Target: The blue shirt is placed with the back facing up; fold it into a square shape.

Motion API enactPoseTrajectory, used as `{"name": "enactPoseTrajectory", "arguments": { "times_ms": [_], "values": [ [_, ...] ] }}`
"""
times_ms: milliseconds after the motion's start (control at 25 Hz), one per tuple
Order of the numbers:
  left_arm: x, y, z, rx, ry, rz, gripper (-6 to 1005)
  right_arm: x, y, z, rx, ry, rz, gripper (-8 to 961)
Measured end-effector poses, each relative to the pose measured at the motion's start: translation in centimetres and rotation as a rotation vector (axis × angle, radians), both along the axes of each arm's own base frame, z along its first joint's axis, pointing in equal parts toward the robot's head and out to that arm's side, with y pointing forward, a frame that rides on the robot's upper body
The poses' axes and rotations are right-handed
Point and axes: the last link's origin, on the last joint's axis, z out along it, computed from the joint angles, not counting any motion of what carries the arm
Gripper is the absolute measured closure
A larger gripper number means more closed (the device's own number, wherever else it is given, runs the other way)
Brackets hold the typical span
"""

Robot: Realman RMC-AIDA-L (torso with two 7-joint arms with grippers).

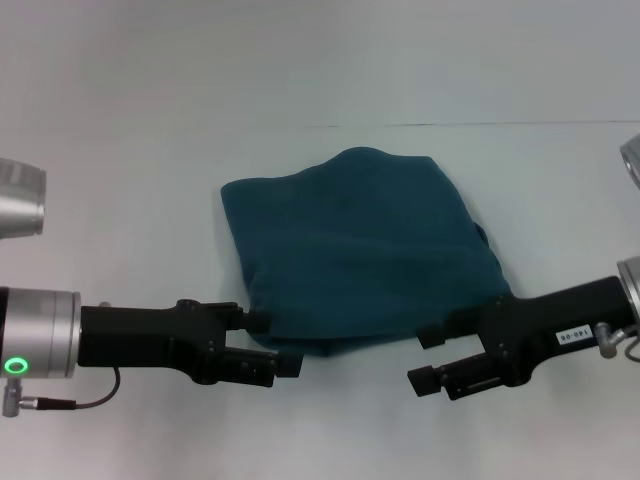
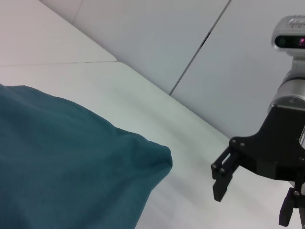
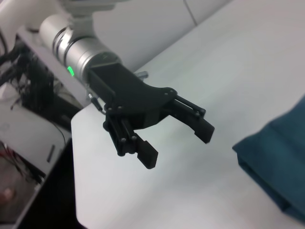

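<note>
The blue shirt lies folded into a rough, slightly puffy square in the middle of the white table. My left gripper hovers at its near left corner, open, with nothing between the fingers. The right wrist view shows that gripper a short way off from the shirt's folded edge. At the near right corner my right gripper is also open and empty. In the left wrist view it stands apart from the shirt's rounded corner.
The table's far edge meets a pale wall behind the shirt. In the right wrist view the table's side edge drops off to cables and equipment beyond the left arm.
</note>
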Motion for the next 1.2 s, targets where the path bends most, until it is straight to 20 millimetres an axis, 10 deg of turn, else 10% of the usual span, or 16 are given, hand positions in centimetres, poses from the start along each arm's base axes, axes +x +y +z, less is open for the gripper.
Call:
{"name": "enactPoseTrajectory", "arguments": {
  "times_ms": [1200],
  "values": [
    [-0.4, -0.4, 0.7, 0.006, -0.028, 0.015, 65, -1.3, 1.6, -1.5, 0.147, 0.067, 0.162, 146]
  ]
}}
